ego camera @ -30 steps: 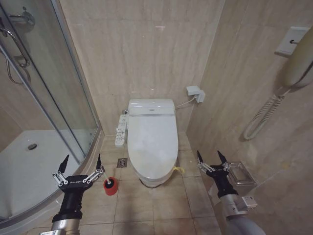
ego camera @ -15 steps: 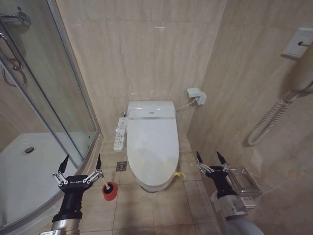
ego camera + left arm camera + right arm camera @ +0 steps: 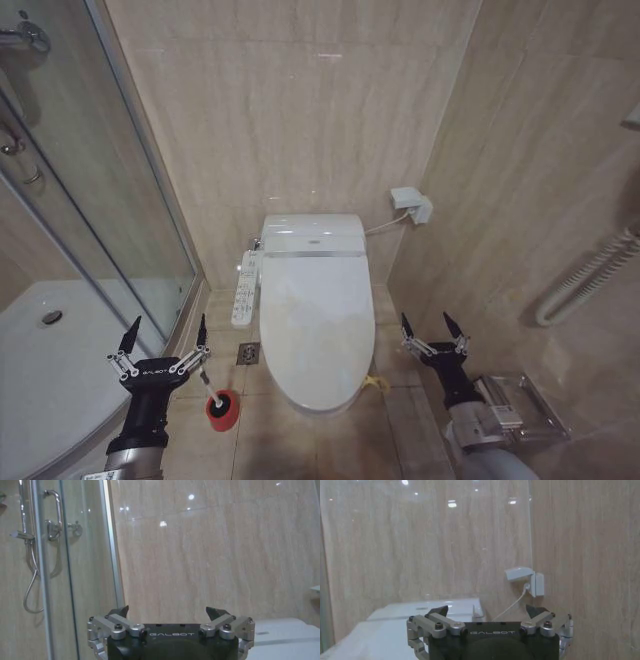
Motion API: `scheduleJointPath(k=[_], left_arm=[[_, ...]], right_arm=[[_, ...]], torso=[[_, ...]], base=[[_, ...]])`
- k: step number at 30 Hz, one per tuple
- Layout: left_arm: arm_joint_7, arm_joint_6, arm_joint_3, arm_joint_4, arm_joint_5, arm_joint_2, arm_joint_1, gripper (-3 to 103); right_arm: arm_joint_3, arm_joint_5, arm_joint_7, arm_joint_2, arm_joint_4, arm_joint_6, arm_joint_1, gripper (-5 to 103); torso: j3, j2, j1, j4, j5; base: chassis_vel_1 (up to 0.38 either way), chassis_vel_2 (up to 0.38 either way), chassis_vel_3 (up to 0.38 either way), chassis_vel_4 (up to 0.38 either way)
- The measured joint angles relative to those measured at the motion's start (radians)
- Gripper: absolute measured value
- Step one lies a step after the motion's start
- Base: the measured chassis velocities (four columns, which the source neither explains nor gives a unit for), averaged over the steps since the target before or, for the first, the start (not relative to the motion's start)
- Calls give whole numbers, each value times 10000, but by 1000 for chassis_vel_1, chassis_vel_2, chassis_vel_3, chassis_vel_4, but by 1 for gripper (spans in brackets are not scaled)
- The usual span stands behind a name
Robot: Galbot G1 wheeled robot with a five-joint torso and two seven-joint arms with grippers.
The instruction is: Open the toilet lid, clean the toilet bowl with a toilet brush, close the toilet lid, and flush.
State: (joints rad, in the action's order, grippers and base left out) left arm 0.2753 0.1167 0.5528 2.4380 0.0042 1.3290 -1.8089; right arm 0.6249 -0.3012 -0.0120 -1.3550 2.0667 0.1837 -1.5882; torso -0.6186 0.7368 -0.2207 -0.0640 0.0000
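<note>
The toilet lid (image 3: 318, 320) lies shut over the bowl, pale white and smooth, in the middle of the head view; the toilet bowl's inside is hidden under it. The toilet brush (image 3: 213, 395) stands in its red cup holder (image 3: 222, 410) on the floor left of the toilet. My left gripper (image 3: 165, 334) hangs open just left of and above the brush, holding nothing. My right gripper (image 3: 433, 328) is open to the right of the toilet, near the wall. Both wrist views show open fingers, the left gripper (image 3: 169, 612) and right gripper (image 3: 489, 611) facing the tiled back wall.
A glass shower enclosure (image 3: 90, 230) with a white tray (image 3: 40, 370) fills the left. A control panel (image 3: 245, 288) sticks out on the toilet's left side. A wall socket (image 3: 412, 205), a corded handset (image 3: 590, 275) and a metal holder (image 3: 515, 400) sit along the right wall. A floor drain (image 3: 249, 352) lies by the toilet.
The whole head view has shifted: the camera moved nearer and to the left, so the toilet sits lower and larger. Both grippers keep their places and stay open.
</note>
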Motion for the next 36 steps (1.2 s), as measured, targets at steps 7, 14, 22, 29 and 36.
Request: scheduleJointPath(k=[7,14,22,29,36], left_arm=[[0,0,0,-1,0,0,1,100],[0,0,0,0,0,0,0,100],[0,0,0,0,0,0,0,100],[0,0,0,0,0,0,0,100],[0,0,0,0,0,0,0,100]], right_arm=[[149,745,50,-186,-958,445,-59,100],[145,878,-29,-176,-1398,994,-960,100],[84,777,-482,125,-1977,1899,-2052,100],[-271,1296,-676,43,-2742,2108,-1905,100],[-614,1834,-677,134,-3724,2035,-993,100]], torso=[[-1,-2,-4,1,1],[2,1,4,-2,2],[1,0,2,0,0],[1,1,1,1,0],[0,0,1,2,1]], base=[[-83,65,85,-75],[0,0,0,0],[0,0,0,0],[0,0,0,0],[0,0,0,0]])
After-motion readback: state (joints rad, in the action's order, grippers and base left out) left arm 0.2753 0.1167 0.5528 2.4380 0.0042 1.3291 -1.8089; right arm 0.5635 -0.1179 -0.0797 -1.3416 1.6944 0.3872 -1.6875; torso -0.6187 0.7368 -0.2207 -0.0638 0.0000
